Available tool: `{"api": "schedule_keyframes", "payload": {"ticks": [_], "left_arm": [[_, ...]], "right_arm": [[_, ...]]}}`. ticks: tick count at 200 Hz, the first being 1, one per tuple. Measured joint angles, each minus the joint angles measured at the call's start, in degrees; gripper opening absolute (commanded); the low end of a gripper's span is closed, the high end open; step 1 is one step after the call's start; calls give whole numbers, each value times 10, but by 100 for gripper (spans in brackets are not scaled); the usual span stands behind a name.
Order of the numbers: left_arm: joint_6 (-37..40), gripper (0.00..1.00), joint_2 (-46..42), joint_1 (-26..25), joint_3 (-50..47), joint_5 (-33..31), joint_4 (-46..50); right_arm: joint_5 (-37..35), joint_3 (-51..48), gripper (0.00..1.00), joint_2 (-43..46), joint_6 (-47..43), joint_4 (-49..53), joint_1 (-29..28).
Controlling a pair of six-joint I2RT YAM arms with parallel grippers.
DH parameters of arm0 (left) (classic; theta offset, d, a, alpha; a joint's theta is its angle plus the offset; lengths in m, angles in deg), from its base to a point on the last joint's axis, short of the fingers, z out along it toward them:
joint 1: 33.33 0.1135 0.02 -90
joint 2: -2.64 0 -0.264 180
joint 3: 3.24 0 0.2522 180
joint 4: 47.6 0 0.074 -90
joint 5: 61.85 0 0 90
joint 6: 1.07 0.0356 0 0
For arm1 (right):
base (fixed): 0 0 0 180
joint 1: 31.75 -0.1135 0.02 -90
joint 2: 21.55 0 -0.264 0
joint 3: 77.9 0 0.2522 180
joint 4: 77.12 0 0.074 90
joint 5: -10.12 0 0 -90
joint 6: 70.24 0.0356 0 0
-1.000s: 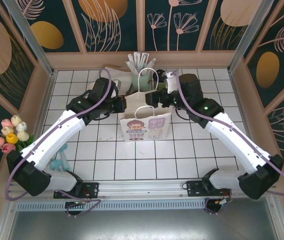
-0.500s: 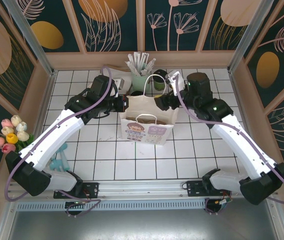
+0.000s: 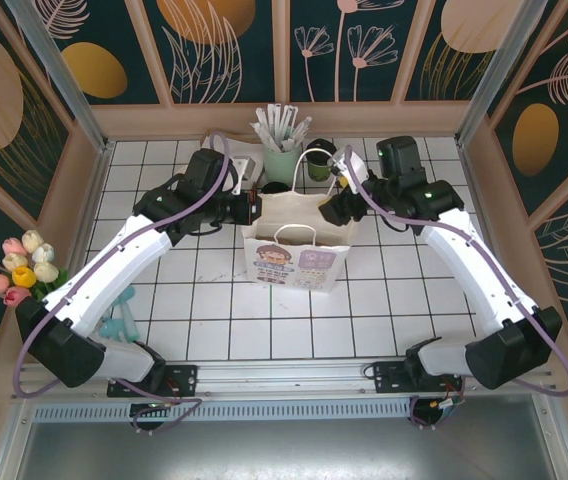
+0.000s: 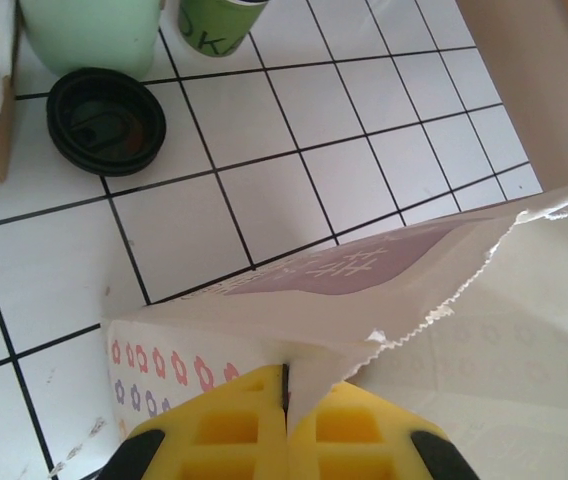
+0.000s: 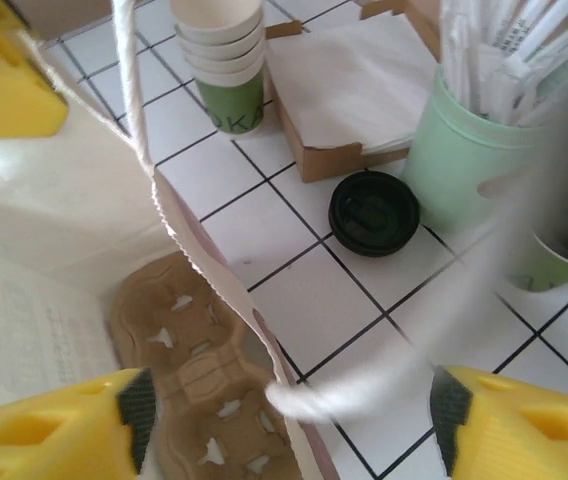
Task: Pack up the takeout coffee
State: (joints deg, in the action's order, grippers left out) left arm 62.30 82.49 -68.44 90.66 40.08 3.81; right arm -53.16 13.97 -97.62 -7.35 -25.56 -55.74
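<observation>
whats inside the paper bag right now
A brown cardboard cup carrier lies on the floor of the paper bag, seen from the right wrist. Its visible slots hold no cup. The bag's near wall covers the rest of the inside.

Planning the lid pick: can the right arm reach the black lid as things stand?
Likely yes. The black lid sits uncovered just ahead of the open right end effector, though the paper bag has its rim and handle between the fingers.
</observation>
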Motion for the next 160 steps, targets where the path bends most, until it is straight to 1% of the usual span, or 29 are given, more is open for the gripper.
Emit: {"api": "schedule_keyframes", "payload": {"ticks": [18, 31, 56, 68, 82, 85, 93, 101, 108, 121, 125, 142, 150, 153, 160], "left_arm": [[5, 0, 5, 2, 7, 10, 1], [10, 0, 7, 4, 14, 12, 3], [19, 0, 15, 8, 32, 19, 10], [26, 2, 21, 11, 43, 23, 16], [33, 7, 29, 14, 58, 31, 21], [34, 8, 31, 14, 60, 33, 21], [40, 12, 33, 18, 66, 41, 21], [45, 20, 33, 21, 69, 50, 21], [49, 31, 33, 27, 71, 63, 21], [57, 44, 31, 40, 72, 80, 19], [55, 50, 30, 46, 72, 86, 20], [60, 83, 16, 70, 71, 96, 15], [57, 95, 4, 80, 67, 97, 7], [57, 98, -1, 83, 65, 97, 5], [54, 98, -17, 91, 60, 90, -2]], "right_arm": [[9, 25, 58, -34, -8, 21, 0], [18, 43, 52, -59, -13, 34, 0], [33, 51, 27, -80, -14, 57, 0], [37, 53, 18, -81, -10, 67, 0], [43, 62, 2, -81, 5, 73, 0], [43, 64, 0, -81, 6, 74, 0], [42, 69, 0, -80, 20, 75, -1], [35, 70, 0, -79, 42, 74, -3], [26, 70, 0, -77, 60, 73, -5], [6, 70, 0, -74, 94, 73, -11], [-1, 70, 0, -73, 104, 73, -13], [-28, 70, 0, -67, 159, 73, -21], [-41, 70, 0, -64, 185, 73, -25], [-46, 71, 0, -63, 196, 73, -28], [-57, 73, 0, -61, 217, 75, -34]]}}
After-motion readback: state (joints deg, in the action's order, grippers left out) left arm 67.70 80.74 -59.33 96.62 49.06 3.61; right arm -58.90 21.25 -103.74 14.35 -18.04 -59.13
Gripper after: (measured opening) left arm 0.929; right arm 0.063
